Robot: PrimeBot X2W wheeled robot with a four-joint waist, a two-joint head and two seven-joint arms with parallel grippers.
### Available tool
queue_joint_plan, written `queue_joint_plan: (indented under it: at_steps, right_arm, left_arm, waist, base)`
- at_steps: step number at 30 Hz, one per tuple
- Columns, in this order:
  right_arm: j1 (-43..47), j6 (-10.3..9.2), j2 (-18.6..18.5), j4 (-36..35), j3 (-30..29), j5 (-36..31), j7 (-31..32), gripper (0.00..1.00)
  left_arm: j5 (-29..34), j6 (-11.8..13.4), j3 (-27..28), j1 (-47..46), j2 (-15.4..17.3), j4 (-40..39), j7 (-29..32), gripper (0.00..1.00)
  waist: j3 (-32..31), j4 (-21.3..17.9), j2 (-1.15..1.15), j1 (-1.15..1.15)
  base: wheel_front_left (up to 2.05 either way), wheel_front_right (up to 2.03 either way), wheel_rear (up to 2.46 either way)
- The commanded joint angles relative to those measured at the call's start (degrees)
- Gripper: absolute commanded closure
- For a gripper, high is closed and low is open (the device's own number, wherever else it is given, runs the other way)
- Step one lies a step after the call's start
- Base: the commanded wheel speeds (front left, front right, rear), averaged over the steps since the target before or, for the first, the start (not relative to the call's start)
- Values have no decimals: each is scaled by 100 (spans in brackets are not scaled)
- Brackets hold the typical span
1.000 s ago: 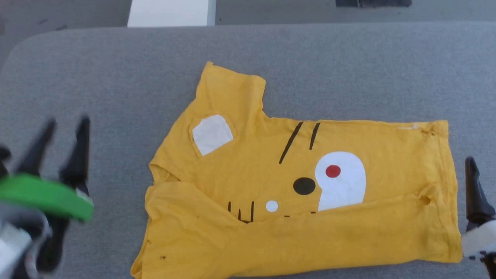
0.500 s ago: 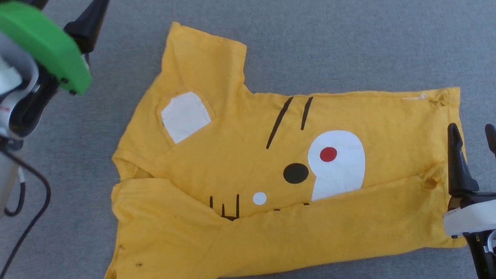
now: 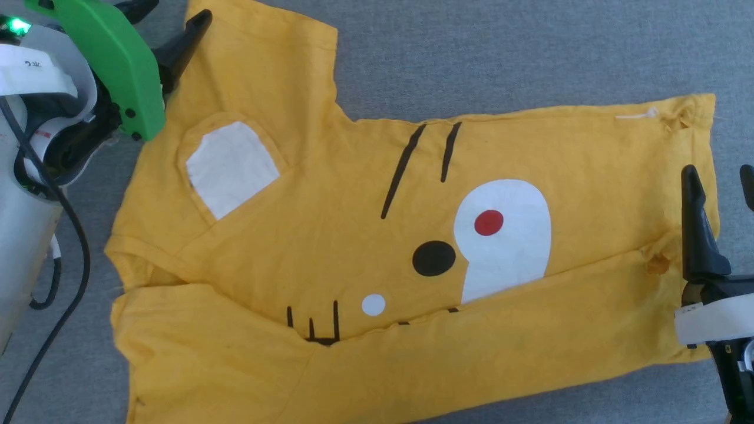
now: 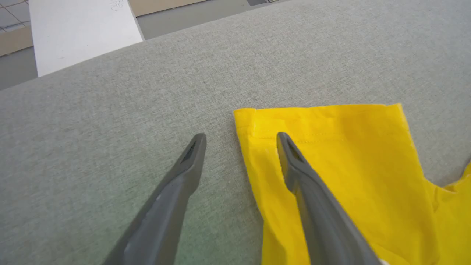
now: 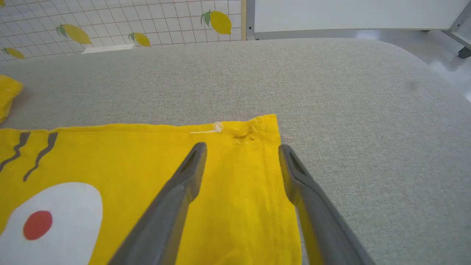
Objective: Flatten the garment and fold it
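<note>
— On the head view our garment [image 3: 330, 235] lies on the grey table [image 3: 530, 47], its six o'clock edge folded up. Our left gripper [image 3: 179, 9] is at eleven and our right gripper [image 3: 717, 171] at three.

— On the left wrist view our fingers gape wide across the sleeve [image 4: 349, 154] edge. On the right wrist view they gape wide too, over the hem corner [image 5: 257, 129].

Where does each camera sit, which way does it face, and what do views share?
Head view: on the head, looking down at the garment on the grey table; left gripper upper left, right gripper at right.
Left wrist view: along the left gripper's open fingers, straddling the sleeve edge.
Right wrist view: along its open fingers, over the hem corner.
Shared: the red dot, in head and right wrist views.
</note>
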Motion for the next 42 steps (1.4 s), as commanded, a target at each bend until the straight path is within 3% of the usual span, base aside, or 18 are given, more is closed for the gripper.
queue_joint_plan:
  at_steps: [1, 6, 7, 8, 14, 20, 23, 27, 31, 42]
  right_arm:
    - [-85, -9, 1, -34, -26, 38, -49, 0]
    - [-93, -9, 1, -67, -80, 50, -41, 0]
    - [-107, -9, 1, -77, -85, 45, -33, 0]
    - [-131, -9, 1, -97, -80, 25, -21, 0]
    - [-387, -9, 1, -342, 19, -170, 143, 0]
    - [-1091, -9, -36, -734, -2, -283, 728, 0]
    - [-1510, -9, -305, -562, -144, -176, 1272, 0]
    - [-1853, -9, -293, -85, -484, 167, 2048, 0]
    - [-1856, -9, -421, 283, -659, 107, 2585, 0]
    - [-1791, -9, -287, 743, -878, 100, 2731, 0]
  left_arm:
    - [-57, -39, -8, -66, 12, 42, -14, 0]
    - [-93, -81, -75, -5, -50, 177, -86, 0]
    - [-79, -92, -98, 2, -57, 199, -105, 32]
    - [-63, -107, -127, 12, -66, 224, -137, 100]
    - [-2, -154, -147, 63, -102, 294, -477, 100]
    - [29, -161, -150, 167, -114, 252, -700, 100]
    - [16, -150, -161, 200, -128, 167, -722, 100]
    - [14, -126, -180, 202, -164, 47, -740, 100]
    - [4, -101, -190, 190, -208, -21, -759, 100]
    - [-48, -91, -176, 152, -191, -30, -762, 100]
  waist:
    - [139, -124, 0, -1]
    - [210, -142, 0, -1]
    - [217, -140, 0, -1]
    - [222, -138, 0, -1]
    - [122, -100, 0, -1]
    - [-88, -3, 0, -1]
    - [-117, 82, 0, -1]
    - [-48, 217, 0, -1]
    - [63, 337, 0, -1]
    - [231, 429, 0, -1]
  base:
    - [0, 0, 0]
    - [0, 0, 0]
    - [0, 0, 0]
    - [0, 0, 0]
    - [0, 0, 0]
    - [0, 0, 0]
    - [0, 0, 0]
    - [0, 0, 0]
    - [0, 0, 0]
    - [0, 0, 0]
